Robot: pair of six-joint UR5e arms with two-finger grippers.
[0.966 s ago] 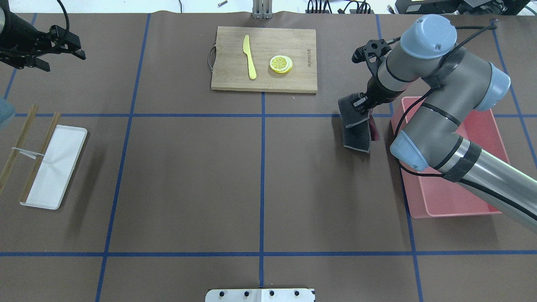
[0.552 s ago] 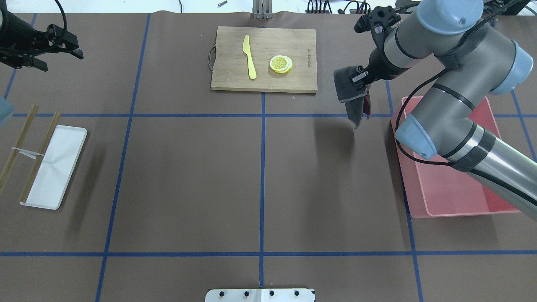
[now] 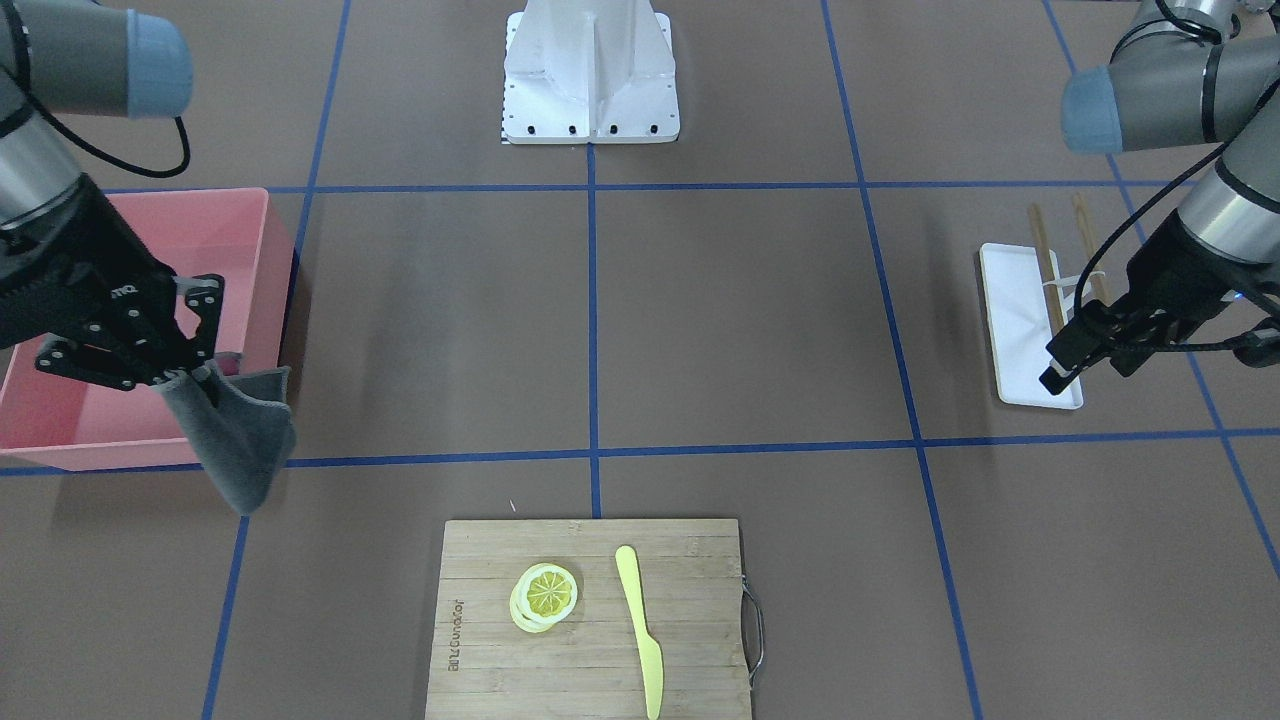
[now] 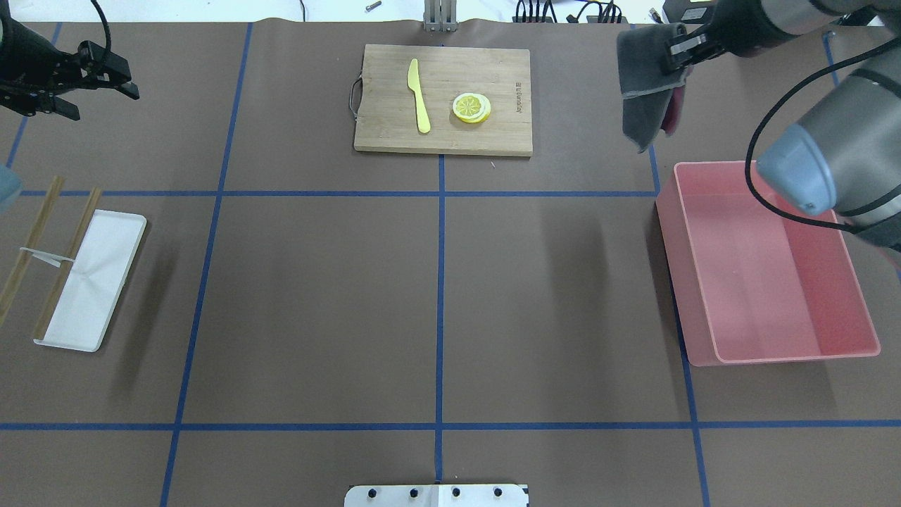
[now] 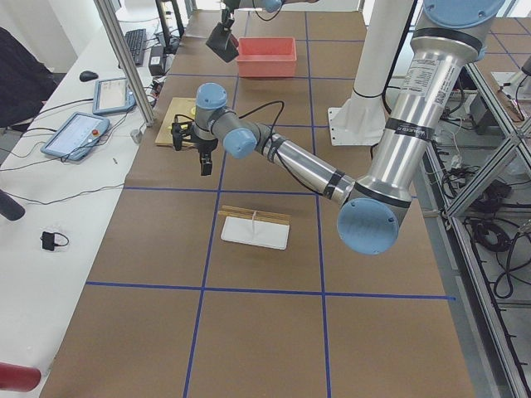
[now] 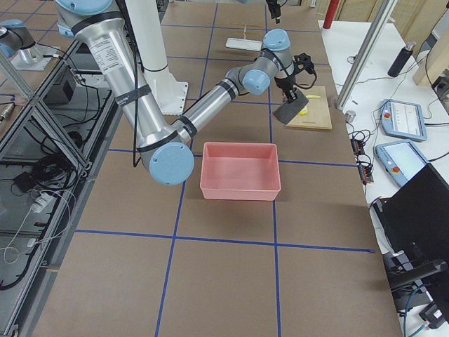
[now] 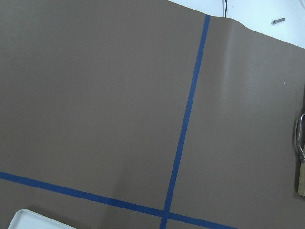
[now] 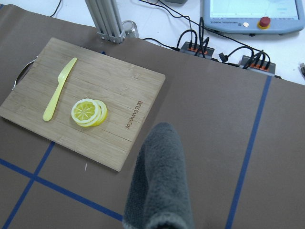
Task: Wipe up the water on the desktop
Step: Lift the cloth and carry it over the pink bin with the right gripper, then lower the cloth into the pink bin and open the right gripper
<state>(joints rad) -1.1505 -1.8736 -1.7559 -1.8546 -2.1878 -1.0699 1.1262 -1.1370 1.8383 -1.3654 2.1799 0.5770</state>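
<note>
Grey fleece cloth (image 4: 644,91) found clamped in the right end effector (image 4: 673,56), dangling free. Compared with a second before: had hung low beside the pink plastic bin (image 4: 774,355) then; was carried high over the far edge since, just right of the bamboo cutting board (image 4: 394,134). Judged the wipe not under way, with no contact on the brown matte desk with blue tape lines (image 4: 317,296). Left end effector (image 3: 1085,362) noted with jaws apart, holding nothing, near the far left corner. Searched the desk for water and made out none: too faint, perhaps. Could see the right fingertips at the cloth's top edge.
</note>
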